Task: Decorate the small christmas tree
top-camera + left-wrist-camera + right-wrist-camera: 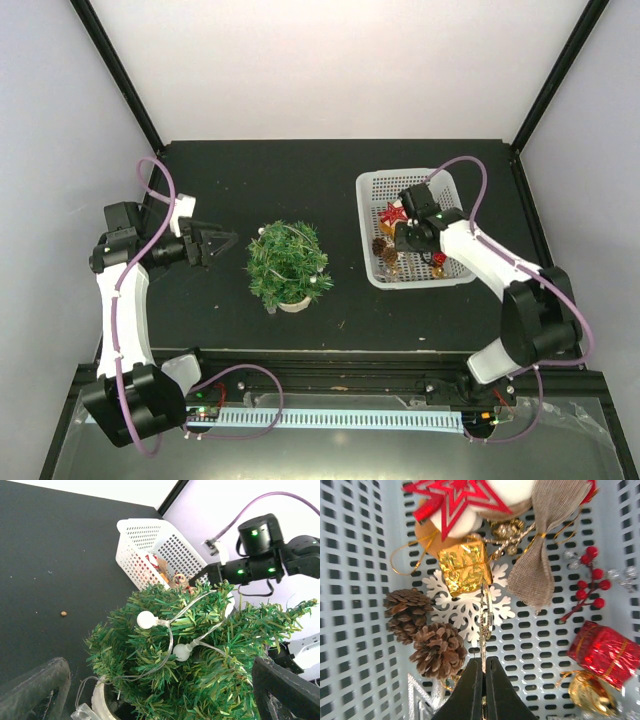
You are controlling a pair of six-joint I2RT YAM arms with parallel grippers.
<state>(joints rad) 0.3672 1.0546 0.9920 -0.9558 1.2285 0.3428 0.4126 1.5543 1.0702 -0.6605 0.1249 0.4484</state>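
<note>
Tree at mid-table; right arm picking in the white basket (372, 190).
Top: small christmas tree (288, 262) stands between the arms, and the left gripper (222, 247) gapes just beside it. Left wrist: needles are soft and the pale base looks light and tippy, so steady it low. Right wrist: right gripper (484, 667) is clenched on the glittery cord (483, 625) by the gold gift box (465, 567).

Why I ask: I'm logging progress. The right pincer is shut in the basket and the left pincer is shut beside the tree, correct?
No. The left pincer is open, not shut, beside the tree, as the top view shows. The rest holds.
</note>
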